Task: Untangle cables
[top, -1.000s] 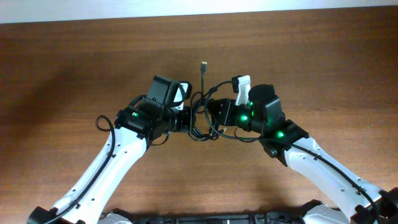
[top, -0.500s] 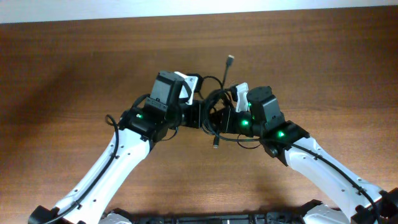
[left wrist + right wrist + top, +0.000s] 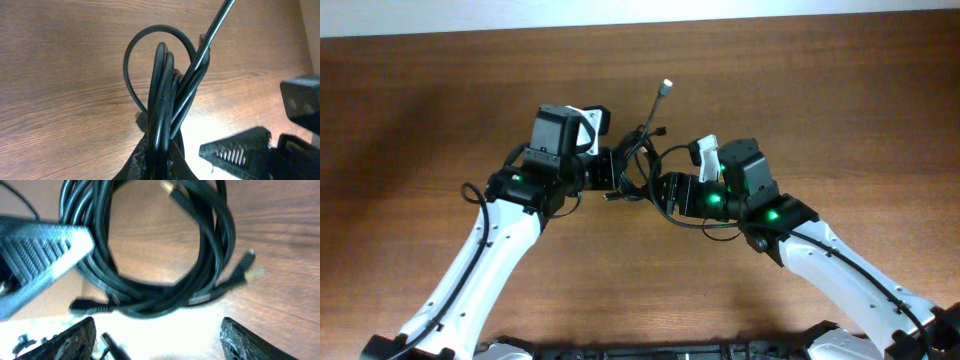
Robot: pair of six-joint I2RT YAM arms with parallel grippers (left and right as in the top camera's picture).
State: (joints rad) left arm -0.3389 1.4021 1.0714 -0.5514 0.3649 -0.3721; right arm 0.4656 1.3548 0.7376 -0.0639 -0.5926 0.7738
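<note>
The cables (image 3: 638, 165) bunch over the middle of the table (image 3: 840, 110), clenched in the left gripper (image 3: 610, 172). The right gripper (image 3: 157, 340), released and empty, sits just right of them; one loose plug (image 3: 665, 87) stretches far.

Brown wooden table (image 3: 420, 120), pale strip (image 3: 620, 12) behind

The right gripper (image 3: 666, 187) has spread its fingers (image 3: 75, 339) wide, away from the cables (image 3: 638, 158). The left gripper (image 3: 617, 170) has drawn the bundle toward the table's left edge, and the loose plug (image 3: 665, 87) has swung nearer the far edge.
</note>
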